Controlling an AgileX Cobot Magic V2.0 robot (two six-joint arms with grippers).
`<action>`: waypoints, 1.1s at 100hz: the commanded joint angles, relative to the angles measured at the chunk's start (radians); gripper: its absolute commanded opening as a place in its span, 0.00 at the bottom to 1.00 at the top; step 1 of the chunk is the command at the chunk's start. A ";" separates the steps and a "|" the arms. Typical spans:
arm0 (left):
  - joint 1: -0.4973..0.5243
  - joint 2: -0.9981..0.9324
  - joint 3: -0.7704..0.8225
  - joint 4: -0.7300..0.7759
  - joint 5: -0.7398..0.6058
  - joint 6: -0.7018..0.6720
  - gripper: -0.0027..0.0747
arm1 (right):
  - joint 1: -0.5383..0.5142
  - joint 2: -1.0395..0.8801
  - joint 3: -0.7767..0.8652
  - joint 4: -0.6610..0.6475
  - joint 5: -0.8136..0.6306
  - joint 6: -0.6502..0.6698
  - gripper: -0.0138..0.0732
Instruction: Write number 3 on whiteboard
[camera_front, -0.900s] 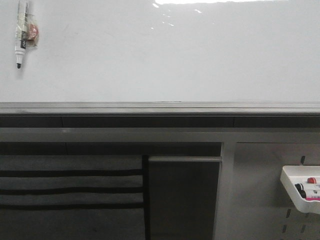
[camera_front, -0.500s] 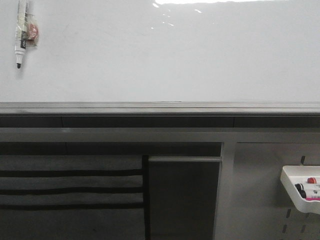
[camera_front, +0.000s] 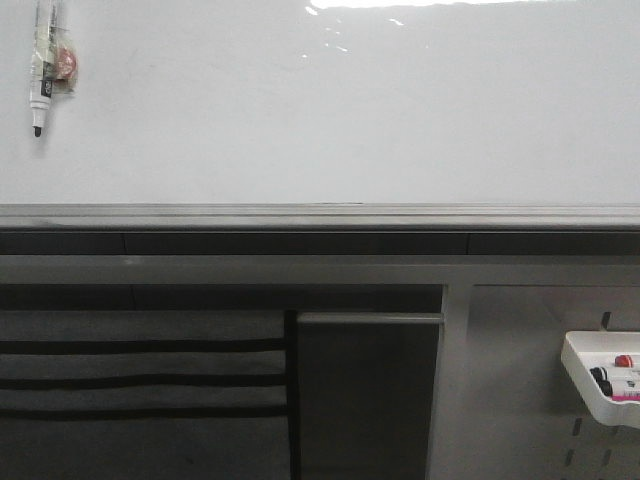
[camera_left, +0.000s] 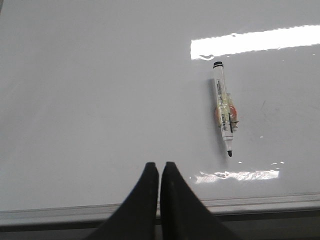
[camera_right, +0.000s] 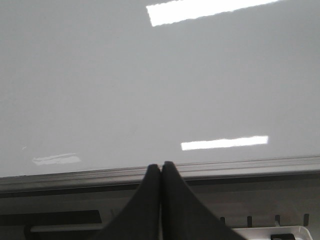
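The whiteboard (camera_front: 330, 110) filled the upper half of the front view, its surface white and glossy with glare along the top edge. No digit 3 could be seen on it in any view. A marker (camera_front: 43, 65) hung on the board at the upper left, tip pointing down, with tape and an orange-pink patch at its middle. A grey rail (camera_front: 320, 215) ran along the board's lower edge. Below it stood a grey pegboard (camera_front: 520, 380) at the right, carrying a white tray (camera_front: 585, 372) with markers inside.

Neither arm appeared in the front view. In the left wrist view, the left gripper (camera_left: 160, 167) faced the board (camera_left: 100, 100), its two dark fingers (camera_left: 148, 175) pressed together with nothing between them. The marker (camera_left: 223, 115) lay well apart from the fingertips, off to one side. In the right wrist view, the right gripper (camera_right: 160, 167) likewise had its fingers (camera_right: 151, 175) closed tip to tip and held nothing, facing bare board (camera_right: 150, 80) above the rail (camera_right: 225, 167).
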 joint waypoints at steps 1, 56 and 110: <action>-0.008 -0.030 0.003 -0.009 -0.071 0.000 0.01 | -0.003 -0.020 0.020 -0.019 -0.090 -0.010 0.07; -0.008 0.012 -0.278 -0.118 0.076 0.000 0.01 | -0.003 0.019 -0.233 -0.022 0.182 -0.017 0.07; -0.008 0.368 -0.643 -0.028 0.413 0.002 0.01 | -0.003 0.439 -0.643 -0.035 0.334 -0.017 0.07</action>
